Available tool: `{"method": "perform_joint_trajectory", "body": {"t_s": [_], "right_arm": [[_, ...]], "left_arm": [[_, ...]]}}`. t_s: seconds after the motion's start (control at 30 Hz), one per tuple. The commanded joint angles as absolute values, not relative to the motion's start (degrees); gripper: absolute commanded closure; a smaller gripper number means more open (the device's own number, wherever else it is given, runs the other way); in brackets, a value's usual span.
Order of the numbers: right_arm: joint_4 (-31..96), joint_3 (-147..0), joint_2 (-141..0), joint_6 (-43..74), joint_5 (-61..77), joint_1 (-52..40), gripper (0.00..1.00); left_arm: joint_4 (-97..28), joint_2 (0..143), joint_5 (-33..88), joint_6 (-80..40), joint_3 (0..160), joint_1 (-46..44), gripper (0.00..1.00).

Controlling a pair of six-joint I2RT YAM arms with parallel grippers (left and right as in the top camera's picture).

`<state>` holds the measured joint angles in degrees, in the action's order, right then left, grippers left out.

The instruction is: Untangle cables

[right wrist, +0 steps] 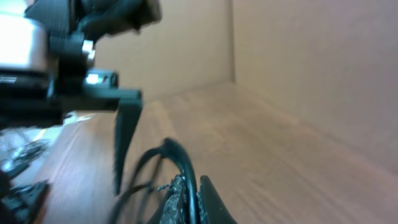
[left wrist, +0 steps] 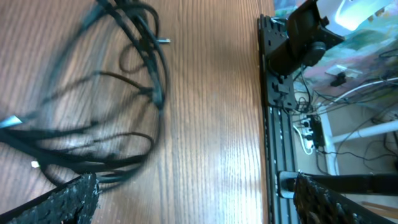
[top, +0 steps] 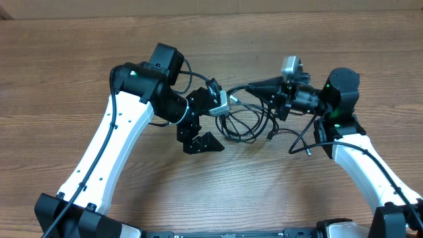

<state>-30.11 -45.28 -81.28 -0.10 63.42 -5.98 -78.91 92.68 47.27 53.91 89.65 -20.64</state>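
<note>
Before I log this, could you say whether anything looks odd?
Nothing damaged or spilled. The cables hang in a tangled bunch, one strand pinched in the shut right gripper; the left gripper is open.

Black cables (left wrist: 160, 78). Mid-brown counter (top: 277, 198), streaky wood grain. White shells, black joints, small green lights on left arm (top: 109, 145) and right arm (top: 370, 165). Black too: left pincer (top: 200, 140), pads (left wrist: 68, 199) finely stippled; right pincer (top: 254, 86).
</note>
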Motion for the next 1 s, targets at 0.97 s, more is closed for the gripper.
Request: {"method": "perform_joint_trajectory", "body": {"t_s": [0.97], "right_arm": [[-46.02, -45.78, -81.34, 16.99, 89.93, 3.49, 0.96]], "left_arm": [[-71.05, 92.53, 39.4, 49.89, 90.74, -21.02, 0.0]]}}
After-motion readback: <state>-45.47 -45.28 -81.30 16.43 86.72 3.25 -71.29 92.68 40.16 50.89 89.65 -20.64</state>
